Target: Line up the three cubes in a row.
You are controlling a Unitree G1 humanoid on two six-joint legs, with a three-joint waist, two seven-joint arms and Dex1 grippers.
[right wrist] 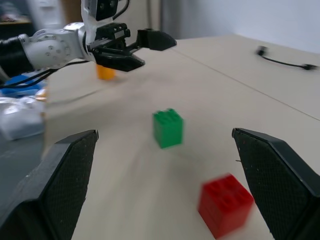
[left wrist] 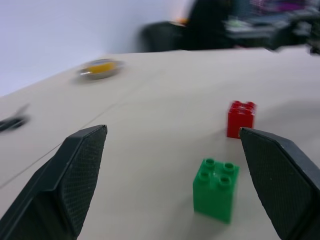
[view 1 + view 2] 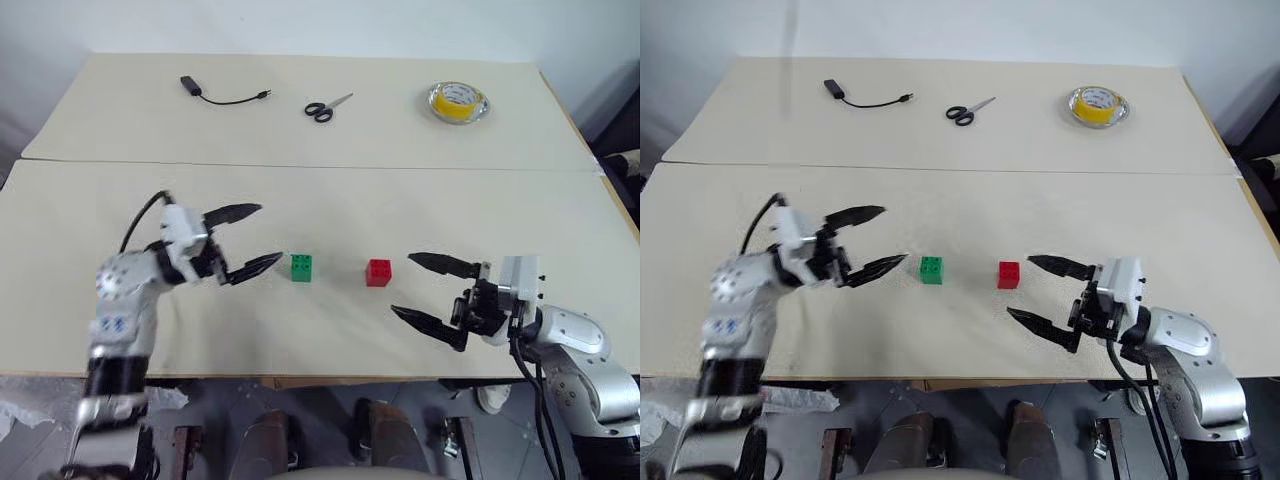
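A green cube (image 3: 301,267) and a red cube (image 3: 378,272) stand a short way apart on the beige table (image 3: 330,210), side by side in the near middle. My left gripper (image 3: 268,233) hovers open just left of the green cube, holding nothing. Open and empty as well, my right gripper (image 3: 402,284) sits just right of the red cube, its fingers pointing left. In the right wrist view a yellow-orange cube (image 1: 105,71) rests on the table behind the left gripper (image 1: 150,45); in the head views my left arm hides it.
Along the far part of the table lie a black cable (image 3: 222,93), scissors (image 3: 327,107) and a yellow tape roll (image 3: 457,102). A seam (image 3: 300,167) crosses the table between them and the cubes. The table's front edge (image 3: 300,377) runs just below my grippers.
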